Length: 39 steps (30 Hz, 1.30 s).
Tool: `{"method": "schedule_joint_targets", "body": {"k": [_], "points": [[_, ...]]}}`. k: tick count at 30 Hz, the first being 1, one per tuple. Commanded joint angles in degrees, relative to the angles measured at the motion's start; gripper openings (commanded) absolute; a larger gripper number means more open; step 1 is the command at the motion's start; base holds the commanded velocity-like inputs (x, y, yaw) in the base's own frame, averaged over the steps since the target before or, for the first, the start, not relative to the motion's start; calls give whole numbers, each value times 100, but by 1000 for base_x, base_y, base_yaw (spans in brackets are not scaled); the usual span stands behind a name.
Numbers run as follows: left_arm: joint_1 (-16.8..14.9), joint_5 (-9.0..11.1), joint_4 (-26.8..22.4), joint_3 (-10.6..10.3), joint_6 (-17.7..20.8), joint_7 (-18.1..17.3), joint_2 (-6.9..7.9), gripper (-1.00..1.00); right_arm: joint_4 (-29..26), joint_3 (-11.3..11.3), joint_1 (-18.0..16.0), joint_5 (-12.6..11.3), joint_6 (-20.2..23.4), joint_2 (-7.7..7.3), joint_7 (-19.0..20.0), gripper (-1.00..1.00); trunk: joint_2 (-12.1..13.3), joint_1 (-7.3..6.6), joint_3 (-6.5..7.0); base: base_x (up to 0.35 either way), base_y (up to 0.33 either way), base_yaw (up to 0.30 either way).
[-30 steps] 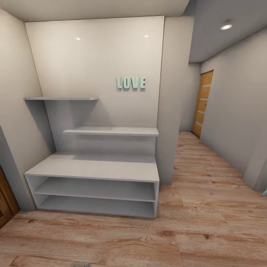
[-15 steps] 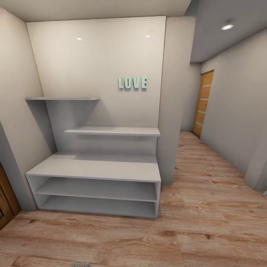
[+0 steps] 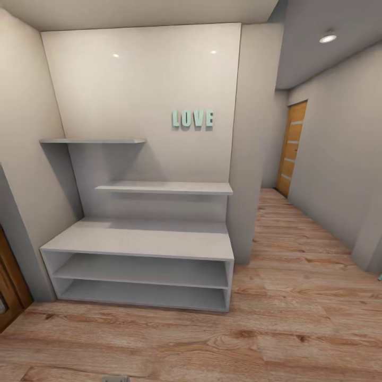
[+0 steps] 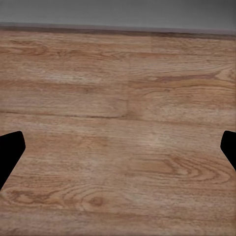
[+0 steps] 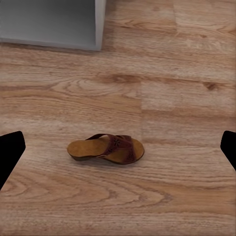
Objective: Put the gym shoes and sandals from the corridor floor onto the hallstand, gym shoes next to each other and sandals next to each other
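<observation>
The hallstand stands against the wall ahead in the head view, pale grey, with both long lower shelves and both upper wall shelves bare. The corridor floor spreads in front of it and to the right. One dark brown sandal with a tan footbed lies flat on the planks below my right gripper, which is open and well above it. My left gripper is open over bare planks, its dark fingertips far apart. The gym shoes are out of view.
A pale grey cabinet corner stands on the floor beyond the sandal. The corridor runs back at the right to a wooden door. A brown door borders the hallstand's left. Teal LOVE letters hang on the wall.
The whole head picture has slid slightly to the right, so the camera has moved. Nothing in the scene itself has changed.
</observation>
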Motion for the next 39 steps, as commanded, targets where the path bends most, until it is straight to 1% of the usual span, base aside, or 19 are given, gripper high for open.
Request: {"method": "schedule_joint_targets", "body": {"k": [1, 9, 21, 39], "points": [[-3, 6, 4, -6, -18, -9, 2, 100, 3, -4, -3, -1, -18, 1, -2, 100, -3, 0, -6, 0, 12, 0], [-6, 6, 4, -7, -18, -9, 2, 100, 3, -4, -3, -1, -18, 2, -2, 100, -3, 0, -6, 0, 35, 0], [-6, 1, 4, -6, -18, -10, 2, 100, 3, -4, -3, -1, -18, 3, -2, 100, -3, 0, -6, 0, 148, 0], [-6, -2, 4, -6, -18, -7, 2, 100, 1, -4, -3, -1, -18, 3, -2, 100, -3, 0, -6, 0, 21, 0]]}}
